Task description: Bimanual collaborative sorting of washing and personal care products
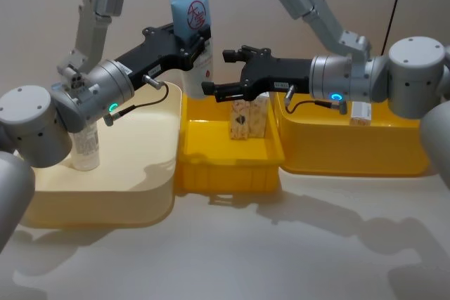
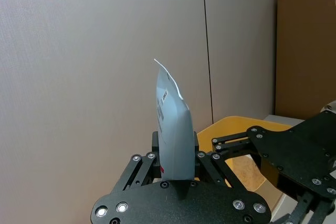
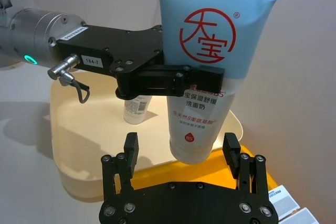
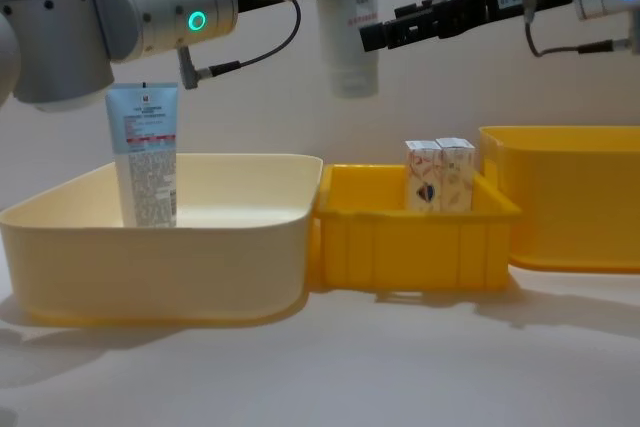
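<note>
Tube handover above the bins, likely.
Cartons [image 1: 247, 119] stand in mid yellow bin [image 1: 225, 173]; farther, up high, left gripper [image 1: 191, 40] fingers clamp the red-mark tube [image 1: 191, 10] mid-body; right gripper [image 1: 216, 72] fingers wide beside it. Tube looks light, soft, slick: grip near cap.

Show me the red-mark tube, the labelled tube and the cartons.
red-mark tube [image 3: 208, 35], right wrist view, its red mark
labelled tube [image 4: 145, 157], chest view, printed front
cartons [image 4: 423, 179], chest view, left carton's front
</note>
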`<state>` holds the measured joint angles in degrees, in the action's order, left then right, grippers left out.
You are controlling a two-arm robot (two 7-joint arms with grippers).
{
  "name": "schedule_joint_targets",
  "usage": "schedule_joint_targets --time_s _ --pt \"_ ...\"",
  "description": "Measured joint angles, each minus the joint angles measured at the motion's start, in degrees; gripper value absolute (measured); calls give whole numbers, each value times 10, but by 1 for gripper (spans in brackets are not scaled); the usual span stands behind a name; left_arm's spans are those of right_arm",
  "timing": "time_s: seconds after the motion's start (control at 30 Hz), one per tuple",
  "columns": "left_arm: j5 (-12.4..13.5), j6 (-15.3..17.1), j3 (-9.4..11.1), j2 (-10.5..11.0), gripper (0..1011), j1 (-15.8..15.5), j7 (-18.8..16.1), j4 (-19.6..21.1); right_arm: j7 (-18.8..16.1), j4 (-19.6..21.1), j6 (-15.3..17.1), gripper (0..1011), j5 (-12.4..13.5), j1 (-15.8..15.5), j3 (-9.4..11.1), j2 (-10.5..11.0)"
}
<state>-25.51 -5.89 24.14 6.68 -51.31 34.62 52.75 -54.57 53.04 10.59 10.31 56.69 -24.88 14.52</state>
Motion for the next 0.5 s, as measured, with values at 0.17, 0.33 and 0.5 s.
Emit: schedule_joint_targets --time_s 0.17,0.33,0.5 --pt "-2 2 2 1 256 2 -4 4 4 -1 -1 1001 2 1 0 2" --pt "-3 2 4 0 255 3 -7 4 4 -1 1 1001 3 2 -1 5" --pt "-4 2 5 0 256 3 -9 5 5 0 4 1001 4 2 -6 7"
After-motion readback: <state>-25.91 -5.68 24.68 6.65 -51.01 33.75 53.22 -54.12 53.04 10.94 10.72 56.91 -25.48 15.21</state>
